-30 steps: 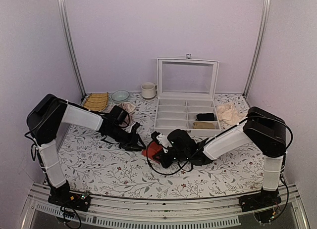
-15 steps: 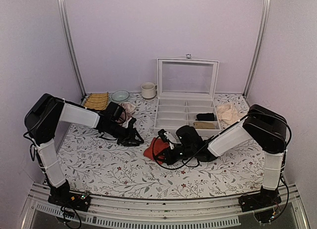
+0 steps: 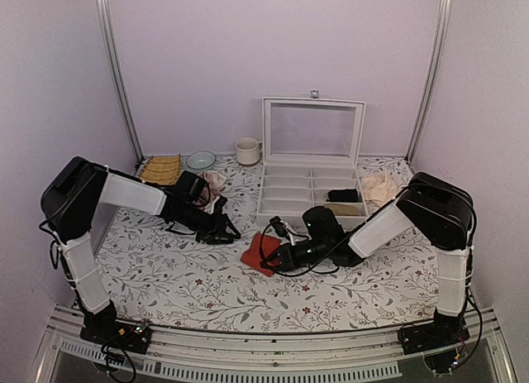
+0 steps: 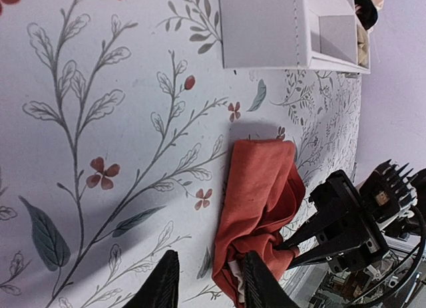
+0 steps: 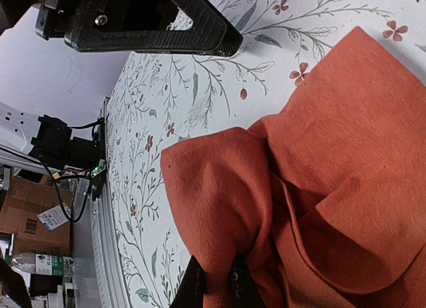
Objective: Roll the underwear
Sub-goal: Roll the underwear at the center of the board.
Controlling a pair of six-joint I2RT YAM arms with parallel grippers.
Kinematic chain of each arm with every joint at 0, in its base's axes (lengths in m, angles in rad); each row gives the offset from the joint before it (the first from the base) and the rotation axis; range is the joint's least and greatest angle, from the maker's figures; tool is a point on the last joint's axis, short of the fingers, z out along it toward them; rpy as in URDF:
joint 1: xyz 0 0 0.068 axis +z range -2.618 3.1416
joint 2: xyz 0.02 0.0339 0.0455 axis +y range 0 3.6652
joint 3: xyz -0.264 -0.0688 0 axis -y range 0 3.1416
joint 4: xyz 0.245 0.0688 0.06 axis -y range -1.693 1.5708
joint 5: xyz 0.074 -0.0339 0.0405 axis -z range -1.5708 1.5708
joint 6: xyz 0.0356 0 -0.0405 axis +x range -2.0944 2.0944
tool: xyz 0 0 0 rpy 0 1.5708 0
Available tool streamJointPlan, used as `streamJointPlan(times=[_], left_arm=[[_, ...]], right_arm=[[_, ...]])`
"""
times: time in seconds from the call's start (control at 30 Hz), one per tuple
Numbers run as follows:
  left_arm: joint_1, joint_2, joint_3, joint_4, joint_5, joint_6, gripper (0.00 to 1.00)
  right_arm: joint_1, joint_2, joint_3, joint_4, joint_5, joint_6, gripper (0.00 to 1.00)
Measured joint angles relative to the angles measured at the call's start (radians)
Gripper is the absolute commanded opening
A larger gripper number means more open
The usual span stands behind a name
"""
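The right claw, clenched on the red-orange fabric underwear, holds it near the white compartmented box. The left claw, released and empty, is apart from the fabric. The rolling looks unfinished.

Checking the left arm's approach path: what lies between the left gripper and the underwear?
Only bare floral tablecloth. The top view shows the left gripper and the underwear apart, with nothing lying between them.
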Motion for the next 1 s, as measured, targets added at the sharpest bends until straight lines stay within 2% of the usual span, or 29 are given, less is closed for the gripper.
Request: streamJointPlan(times=[0.37,0.67,0.9,1.0], left_arm=[[0.0,0.0,-0.018,0.021,-0.012,-0.016,0.33],[0.0,-0.016,-0.043,0.037,-0.023,-0.019,0.34],[0.0,-0.017,-0.048,0.054,-0.014,-0.017,0.41],[0.0,-0.017,-0.055,0.064,0.008,-0.01,0.5]], right_arm=[[-0.025,0.007,-0.047,0.076,-0.068,0.14,0.0],[-0.058,0.058,-0.126,0.312,-0.135,0.31,0.0],[-0.076,0.102,-0.146,0.465,-0.173,0.428,0.0],[-0.082,0.116,-0.147,0.5,-0.19,0.459,0.0]])
